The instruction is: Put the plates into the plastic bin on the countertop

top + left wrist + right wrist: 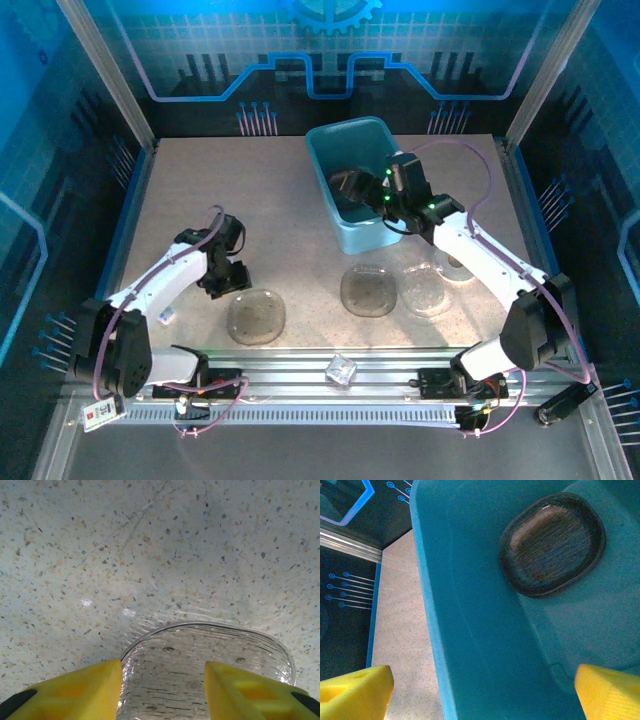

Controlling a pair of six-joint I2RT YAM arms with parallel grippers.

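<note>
The teal plastic bin [322, 150] stands at the back centre of the countertop [200, 200]. A dark stack of plates [552, 542] lies on its floor, also seen from above as a stack [349, 188]. My right gripper [386, 203] hangs open over the bin's near right part; in its wrist view the right gripper [482, 695] holds nothing, its yellow fingers [355, 692] wide either side of the bin's wall [470, 630]. My left gripper [228, 284] is part shut, low, just behind a clear plate [257, 316]. That plate [200, 665] lies under the left gripper [162, 692].
Two more plates [369, 290] [427, 291] lie in front of the bin, and a further clear one [458, 266] sits partly under the right arm. A small clear faceted cube [341, 371] rests on the front metal rail. Blue walls enclose the countertop.
</note>
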